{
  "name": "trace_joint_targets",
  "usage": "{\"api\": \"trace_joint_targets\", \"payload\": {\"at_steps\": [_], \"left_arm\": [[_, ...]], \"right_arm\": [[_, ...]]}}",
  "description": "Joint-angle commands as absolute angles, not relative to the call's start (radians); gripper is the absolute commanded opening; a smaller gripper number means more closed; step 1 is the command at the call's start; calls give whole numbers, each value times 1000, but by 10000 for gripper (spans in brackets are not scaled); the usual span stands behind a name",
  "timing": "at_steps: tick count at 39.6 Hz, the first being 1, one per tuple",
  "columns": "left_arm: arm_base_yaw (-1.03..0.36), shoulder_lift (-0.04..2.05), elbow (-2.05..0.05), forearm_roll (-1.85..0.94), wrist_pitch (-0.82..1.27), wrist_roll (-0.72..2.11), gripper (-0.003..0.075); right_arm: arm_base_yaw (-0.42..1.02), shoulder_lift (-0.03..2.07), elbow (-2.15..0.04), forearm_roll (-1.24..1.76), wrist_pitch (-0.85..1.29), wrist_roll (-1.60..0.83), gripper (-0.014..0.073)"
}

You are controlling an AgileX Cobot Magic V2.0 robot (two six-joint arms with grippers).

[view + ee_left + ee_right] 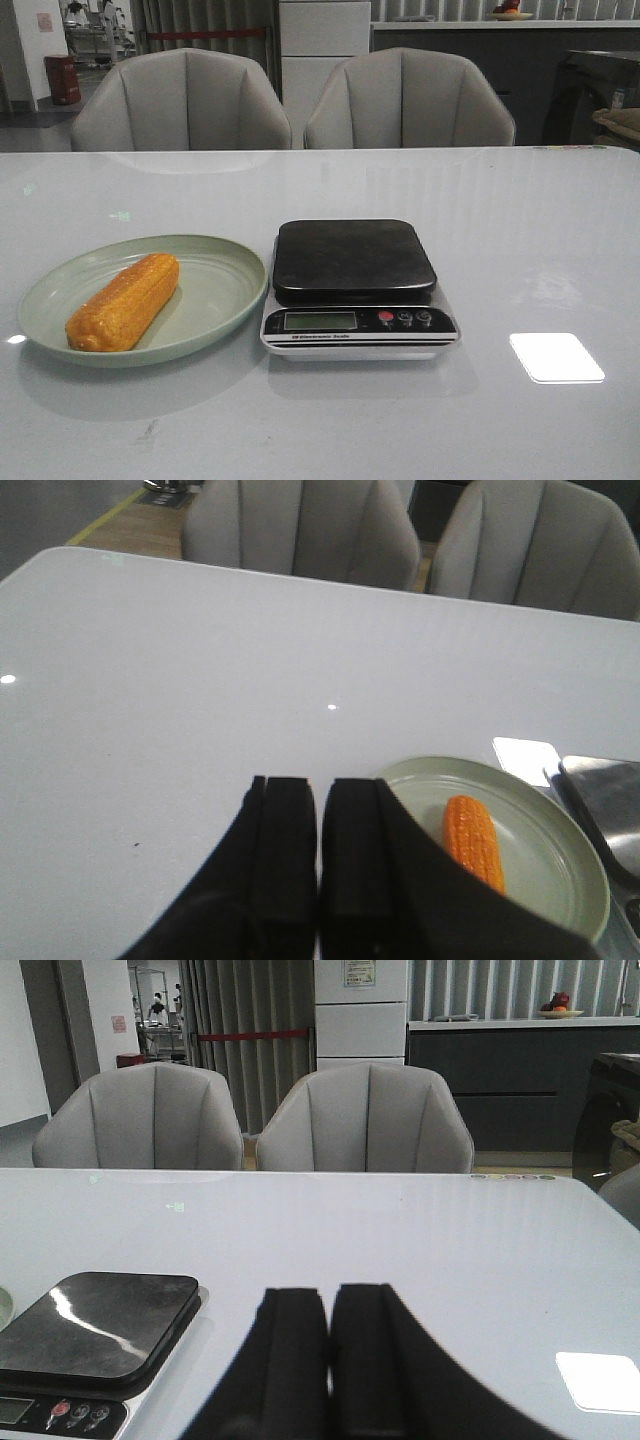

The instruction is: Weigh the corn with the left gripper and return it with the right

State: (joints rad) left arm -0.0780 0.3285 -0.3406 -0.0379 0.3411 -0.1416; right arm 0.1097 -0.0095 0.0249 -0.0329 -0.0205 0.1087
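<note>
The orange-yellow corn [124, 302] lies on a pale green plate [215, 300] left of the scale [354, 287] in the front view. The scale's black platform is bare. No gripper shows in the front view. In the left wrist view my left gripper [320, 785] is shut and empty above the table, with the corn [473, 840] on the plate [560, 880] beside it and apart from it. In the right wrist view my right gripper [329, 1294] is shut and empty, with the scale [95, 1345] off to its side.
Two grey chairs [185, 100] stand behind the table's far edge. A bright light reflection [556, 357] lies on the white table right of the scale. The scale's display and buttons [404, 318] face the front edge.
</note>
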Motion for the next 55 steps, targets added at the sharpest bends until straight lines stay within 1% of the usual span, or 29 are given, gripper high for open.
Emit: {"api": "trace_joint_targets", "payload": {"at_steps": [1,4,7,11,14,17,19,24,30,37,42,55], "left_arm": [[-144,367,-364,-32,253,-141,115],[-184,402,-364,-17,254,-141,125],[-218,445,-376,-17,259,-141,169],[-259,517,-417,-17,279,-141,299],[-279,575,-456,-17,291,-141,428],[-296,642,-499,-17,293,-141,538],[-302,690,-527,-17,293,-141,576],[-321,822,-601,-24,302,-141,575],[-373,1001,-704,-24,361,-141,575],[-422,1211,-793,-26,379,-143,575],[-429,1356,-846,-26,393,-148,575],[-429,1586,-916,-60,387,-148,575]], "right_arm": [[104,-29,36,-39,-99,101,162],[104,-29,36,-39,-99,101,162],[104,-29,36,-39,-99,101,162],[104,-29,36,-39,-99,101,162],[104,-29,36,-39,-99,101,162],[104,-29,36,-39,-99,101,162],[104,-29,36,-39,-99,101,162],[104,-29,36,-39,-99,101,162],[104,-29,36,-39,-99,101,162],[104,-29,36,-39,-99,101,162],[104,-29,36,-39,-99,101,162],[104,-29,36,-39,-99,101,162]]}}
